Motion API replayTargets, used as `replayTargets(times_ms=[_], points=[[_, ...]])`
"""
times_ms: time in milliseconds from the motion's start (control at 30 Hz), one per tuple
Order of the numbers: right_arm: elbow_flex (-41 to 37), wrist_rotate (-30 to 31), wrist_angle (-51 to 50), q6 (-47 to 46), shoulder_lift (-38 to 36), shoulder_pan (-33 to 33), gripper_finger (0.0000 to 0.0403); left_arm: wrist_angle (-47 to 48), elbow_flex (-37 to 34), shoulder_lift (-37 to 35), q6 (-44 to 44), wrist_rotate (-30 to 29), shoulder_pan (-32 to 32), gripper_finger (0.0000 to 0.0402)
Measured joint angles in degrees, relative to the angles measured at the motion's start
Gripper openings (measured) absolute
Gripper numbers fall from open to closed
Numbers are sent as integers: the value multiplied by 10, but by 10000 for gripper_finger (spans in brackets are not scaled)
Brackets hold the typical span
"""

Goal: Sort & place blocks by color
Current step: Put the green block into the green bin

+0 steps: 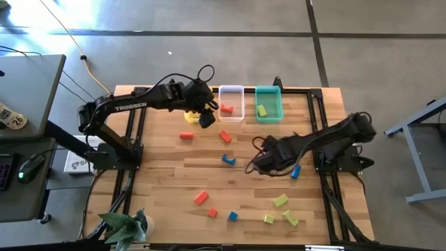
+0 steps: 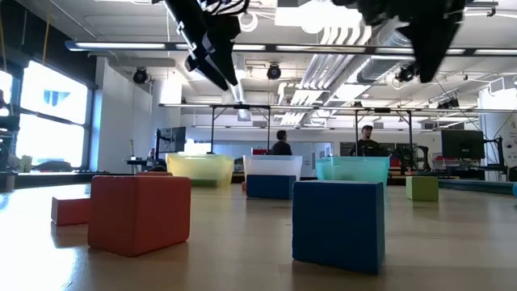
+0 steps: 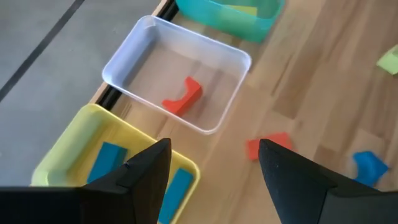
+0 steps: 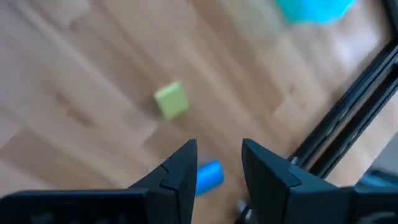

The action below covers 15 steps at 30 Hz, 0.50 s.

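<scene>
Blue bar sits under my right claw, spread for pickup; left claw released, empty, above yellow tray.

"TROSSEN" on left arm; "26" on tag.

A robotics lab in an open industrial hall.

Exposed ducts and strip lights run along the high ceiling, with tall windows on one side. The wooden table sits in a black metal frame on a concrete floor. Beyond it stand other benches, a monitor, and two people.
</scene>
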State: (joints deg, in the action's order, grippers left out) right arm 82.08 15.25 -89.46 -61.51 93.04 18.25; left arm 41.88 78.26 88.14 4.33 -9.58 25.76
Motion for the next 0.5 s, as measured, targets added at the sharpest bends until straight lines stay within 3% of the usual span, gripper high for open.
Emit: replayTargets(times_ms=[133,367,500], points=[[-44,-64,40,-70,-51,36,113,22,5,0,34,0,-14,232],[-105,-84,139,-169,-101,112,115,32,5,0,75,0,-38,232],[-115,-112,162,-204,-102,149,137,34,5,0,90,0,-52,232]])
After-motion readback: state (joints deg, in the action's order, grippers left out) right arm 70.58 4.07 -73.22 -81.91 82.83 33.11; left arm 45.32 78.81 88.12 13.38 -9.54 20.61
